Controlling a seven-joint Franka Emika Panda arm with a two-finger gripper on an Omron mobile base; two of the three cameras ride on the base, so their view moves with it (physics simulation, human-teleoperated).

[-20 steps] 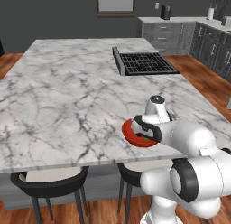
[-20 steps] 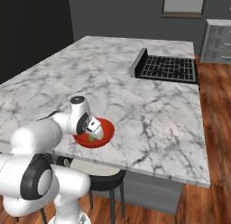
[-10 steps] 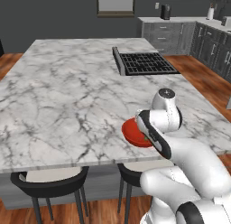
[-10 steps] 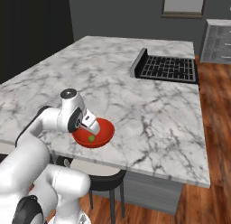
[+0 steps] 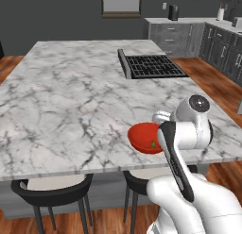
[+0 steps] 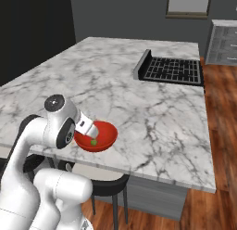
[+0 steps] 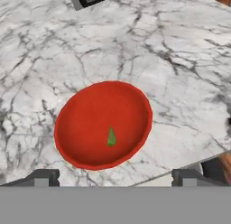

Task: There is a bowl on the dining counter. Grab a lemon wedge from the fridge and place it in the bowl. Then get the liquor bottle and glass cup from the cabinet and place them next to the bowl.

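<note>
From the left base view the white arm has swung back off the glossy red bowl (image 5: 145, 137), the right base view shows the tiny green lemon wedge (image 6: 94, 142) apparently lying loose inside, and the hand view has the two-finger gripper (image 7: 115, 177) spread wide and empty above it on the white marble dining counter (image 7: 180, 51), so the liquor bottle and glass cup come next.
</note>
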